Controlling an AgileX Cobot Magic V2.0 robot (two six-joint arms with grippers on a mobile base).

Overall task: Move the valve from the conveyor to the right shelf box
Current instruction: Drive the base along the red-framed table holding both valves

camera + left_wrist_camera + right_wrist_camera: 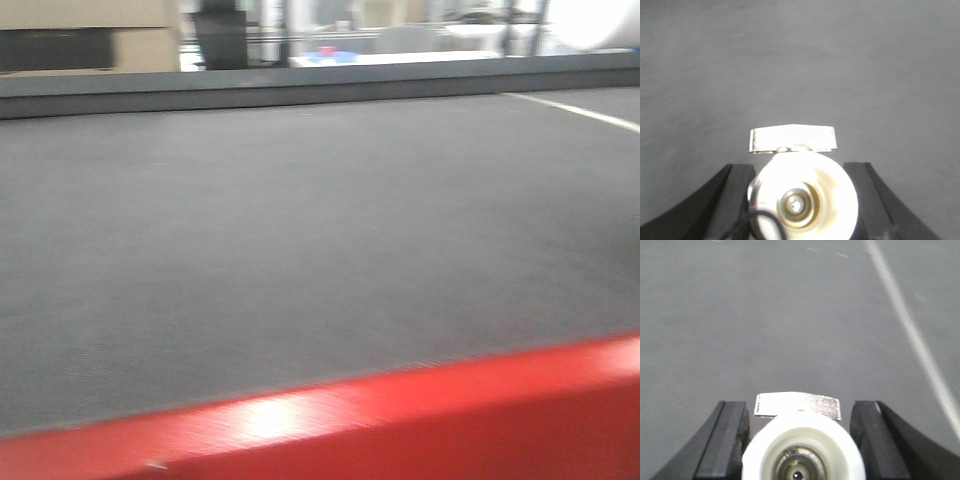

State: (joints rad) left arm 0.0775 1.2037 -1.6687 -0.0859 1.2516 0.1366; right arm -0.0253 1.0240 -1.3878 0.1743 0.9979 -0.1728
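In the left wrist view a valve [805, 195] with a round white body, a brass centre and a flat silvery handle fills the gap between the black fingers [732, 200] of my left gripper [799, 167], which is shut on it. The right wrist view shows a similar white-bodied valve [802, 445] between the fingers [867, 435] of my right gripper [799, 405], also shut on it. Below both lies the dark grey conveyor [300, 230]. Neither gripper appears in the front view, which is blurred. The shelf and its box are out of view.
A red bar [400, 420] runs along the near edge of the belt. A white line [910, 325] crosses the belt at the right [580, 110]. A dark rail [300, 90] bounds the far side, with blurred furniture behind it.
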